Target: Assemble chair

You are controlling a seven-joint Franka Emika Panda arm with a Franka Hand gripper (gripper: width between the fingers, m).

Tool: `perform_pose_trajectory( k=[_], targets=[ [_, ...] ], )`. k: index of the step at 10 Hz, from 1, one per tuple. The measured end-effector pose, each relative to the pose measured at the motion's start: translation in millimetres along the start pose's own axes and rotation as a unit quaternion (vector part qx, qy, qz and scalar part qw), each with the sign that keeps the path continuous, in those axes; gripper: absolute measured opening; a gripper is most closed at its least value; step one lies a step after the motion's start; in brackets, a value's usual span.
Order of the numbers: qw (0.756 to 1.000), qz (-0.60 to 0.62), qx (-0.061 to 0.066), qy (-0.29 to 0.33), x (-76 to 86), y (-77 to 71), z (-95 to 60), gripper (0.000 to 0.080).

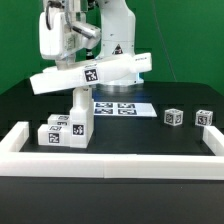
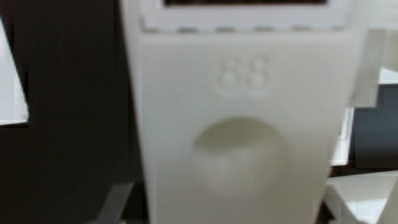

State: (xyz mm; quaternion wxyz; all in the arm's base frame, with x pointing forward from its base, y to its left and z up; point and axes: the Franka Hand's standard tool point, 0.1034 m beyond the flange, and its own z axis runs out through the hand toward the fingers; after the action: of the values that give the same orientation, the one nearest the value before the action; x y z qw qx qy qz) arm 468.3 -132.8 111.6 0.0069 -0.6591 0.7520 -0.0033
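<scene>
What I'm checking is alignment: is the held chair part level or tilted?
Tilted: the chair part slopes up toward the exterior view's right.

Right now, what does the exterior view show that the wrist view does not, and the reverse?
Exterior only: two small white tagged cubes. Wrist only: an oval dimple in the part's face. Both: the long matte white chair part, held aloft.
</scene>
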Motion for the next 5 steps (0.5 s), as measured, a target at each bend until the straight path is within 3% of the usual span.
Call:
perform_pose_trajectory(
  k=[5],
  targets=[
    [1.0, -0.001, 0.002, 0.0, 0.7, -0.6, 0.7, 0.029]
  ],
)
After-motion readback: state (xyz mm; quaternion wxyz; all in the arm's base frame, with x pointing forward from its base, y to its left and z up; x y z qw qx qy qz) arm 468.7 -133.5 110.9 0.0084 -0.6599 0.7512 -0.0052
